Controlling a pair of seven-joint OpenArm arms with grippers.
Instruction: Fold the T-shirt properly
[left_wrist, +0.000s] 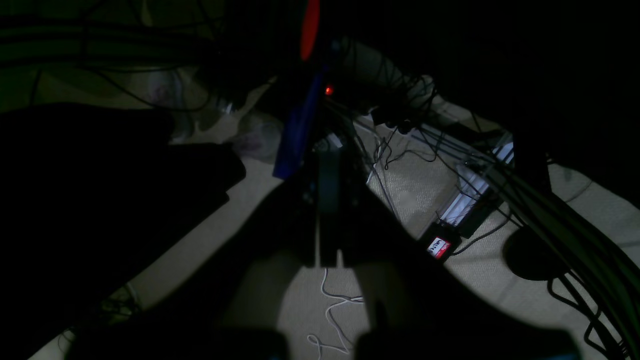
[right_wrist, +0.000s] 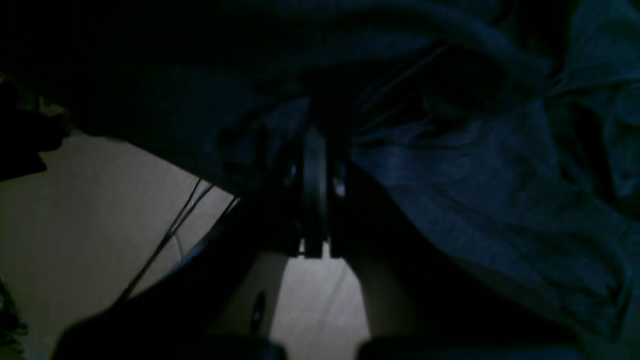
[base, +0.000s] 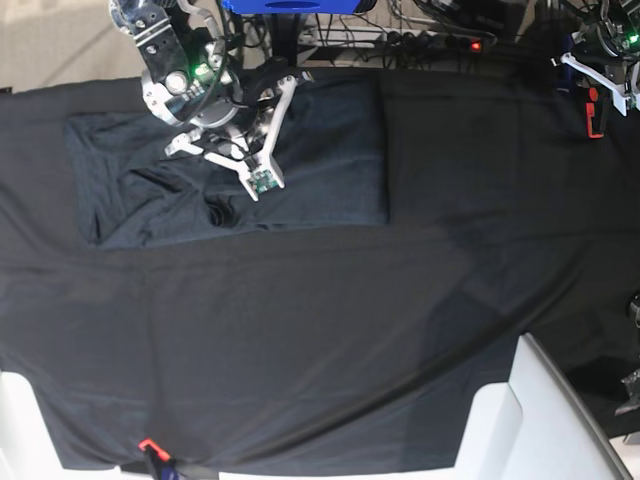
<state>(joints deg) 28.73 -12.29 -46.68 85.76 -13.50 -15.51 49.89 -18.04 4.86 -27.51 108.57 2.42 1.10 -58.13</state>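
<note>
Near edge of the base view: white chair-like shape (base: 520, 420) at the tabletop's front, well clear of the T-shirt. Small orange clip (base: 147, 446) on the front hem of the black cloth. Tabletop (base: 330, 330) under that black cloth is bare between the front edge and the shirt.

T-shirt (base: 300, 150) lies toward the far side of the tabletop, on the base view's left, already folded down to a rough rectangle. Its part by the camera's left edge is rumpled, with creases and a small bunched knot near the middle of the front edge; the other half looks flat.

My right end effector (base: 262, 183) sits over the shirt near that bunched spot. From the right wrist view the jaws are clenched, with slate-blue knit (right_wrist: 475, 165) lying beneath them. I judge it hovers there holding nothing, though the frame is dark.

My left end effector (base: 598, 75) is parked far from the shirt at the far corner, off the cloth; its wrist view shows only floor and cables (left_wrist: 465, 165), jaws clenched on nothing.

Step in hand, I judge: waiting above the shirt with closed, empty jaws. Next move calls for taking hold of the shirt, lifting just enough to free the layer, then carrying it across without dragging the flat half.
</note>
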